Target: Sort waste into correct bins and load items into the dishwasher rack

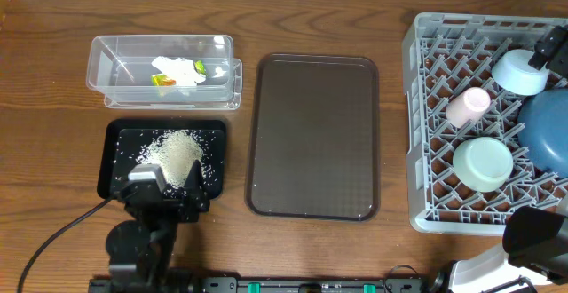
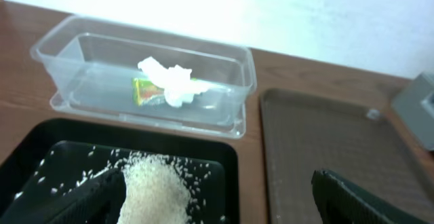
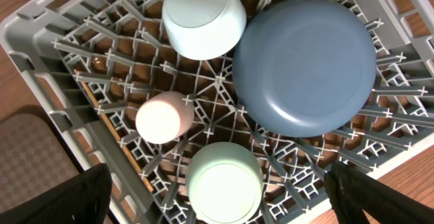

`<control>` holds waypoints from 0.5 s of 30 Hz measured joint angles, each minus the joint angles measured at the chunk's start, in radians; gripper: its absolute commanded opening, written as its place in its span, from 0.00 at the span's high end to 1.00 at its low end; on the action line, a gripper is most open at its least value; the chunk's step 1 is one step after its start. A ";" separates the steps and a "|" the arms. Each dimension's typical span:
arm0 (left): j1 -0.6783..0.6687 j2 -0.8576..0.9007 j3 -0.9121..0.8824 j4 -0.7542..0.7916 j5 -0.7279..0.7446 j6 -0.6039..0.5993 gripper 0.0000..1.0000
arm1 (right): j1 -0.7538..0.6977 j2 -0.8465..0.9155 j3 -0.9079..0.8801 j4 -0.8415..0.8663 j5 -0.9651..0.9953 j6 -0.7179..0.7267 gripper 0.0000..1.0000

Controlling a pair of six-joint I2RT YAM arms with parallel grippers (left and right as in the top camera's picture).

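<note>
Left tool (image 2: 217, 183) and right tool (image 3: 217, 183) both gape wide, holding nothing. Below the right one, the dishwasher rack (image 1: 419, 133) carries the dark blue bowl (image 3: 305, 68), mint-green bowl (image 3: 224, 183) and light blue bowl (image 3: 203, 17) upturned, presumably to drain, plus the pink cup (image 3: 163, 119). Clear tub (image 1: 102, 62) keeps tissue (image 2: 169, 81) and wrapper (image 2: 146, 91); black tray (image 1: 114, 164) takes rice (image 1: 177, 155), likely as food waste.

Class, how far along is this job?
Done: tissue and snack wrapper in the clear tub, rice in the black tray; dark blue bowl, mint-green bowl, light blue bowl and pink cup in the rack. In hand: nothing; left gripper and right gripper, jaws open. Left: nothing visible.
</note>
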 measured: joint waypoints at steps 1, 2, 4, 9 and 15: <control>0.000 -0.003 -0.035 0.047 0.000 0.003 0.10 | 0.000 0.000 0.000 0.000 0.000 0.000 0.01; 0.000 -0.008 -0.070 0.091 -0.001 0.004 0.10 | 0.000 0.000 0.000 0.000 0.000 0.000 0.01; 0.000 -0.026 -0.131 0.164 -0.001 0.006 0.10 | 0.000 0.000 0.000 0.000 0.000 0.000 0.01; 0.000 -0.089 -0.223 0.246 -0.004 0.006 0.10 | 0.000 0.000 0.000 0.000 0.000 0.000 0.01; 0.000 -0.101 -0.249 0.281 -0.036 0.006 0.10 | 0.000 0.000 0.000 0.000 0.000 0.000 0.01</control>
